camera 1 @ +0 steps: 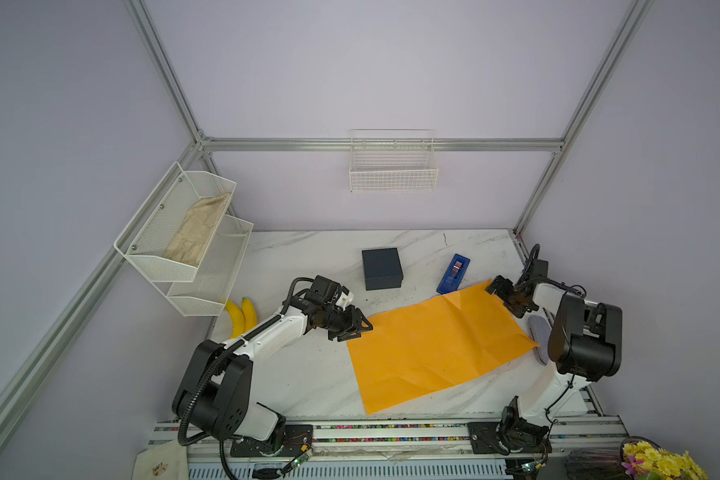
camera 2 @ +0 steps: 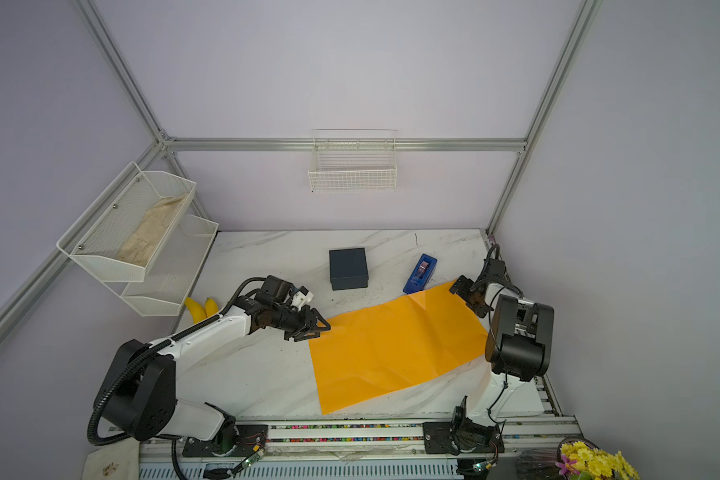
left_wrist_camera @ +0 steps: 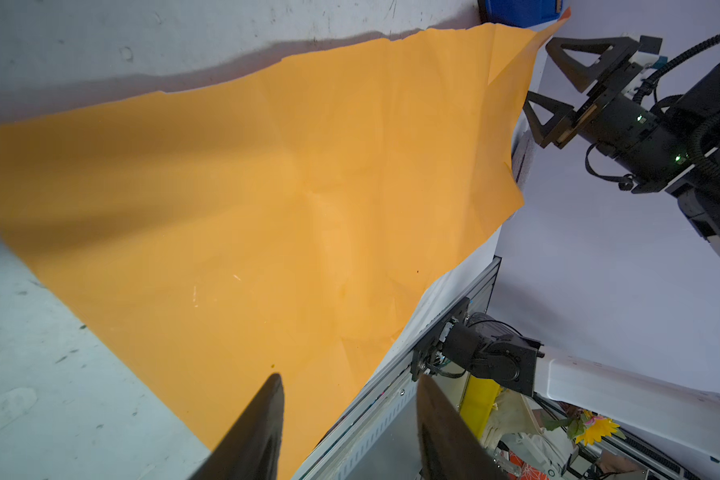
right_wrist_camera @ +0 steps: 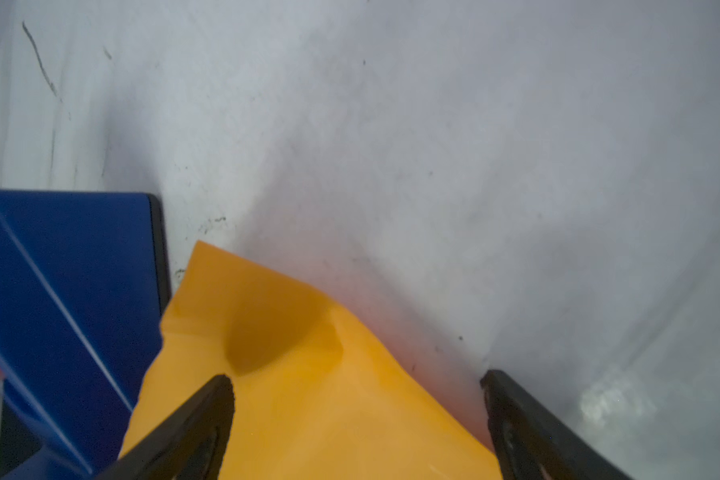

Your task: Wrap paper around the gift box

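Lying flat on the table (camera 1: 308, 374), the paper (camera 1: 437, 349) looks thin, light and floppy, probably best pinched at its far corners, where the left claw (camera 1: 362, 330) and right claw (camera 1: 499, 298) stand open and empty, with the stiff gift box (camera 1: 382, 268) just behind it.

The paper (camera 1: 437, 345) lies on the table (camera 1: 308, 374) between the left gripper (camera 1: 360, 328) and the right gripper (camera 1: 500, 298). The gift box (camera 1: 382, 268) stands beyond the left gripper, the tape dispenser (camera 1: 453, 274) just beside the right.

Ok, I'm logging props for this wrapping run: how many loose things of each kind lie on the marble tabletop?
gift box: 1
paper sheet: 1
tape dispenser: 1
bananas: 2
grey pad, partly hidden: 1
Total: 6
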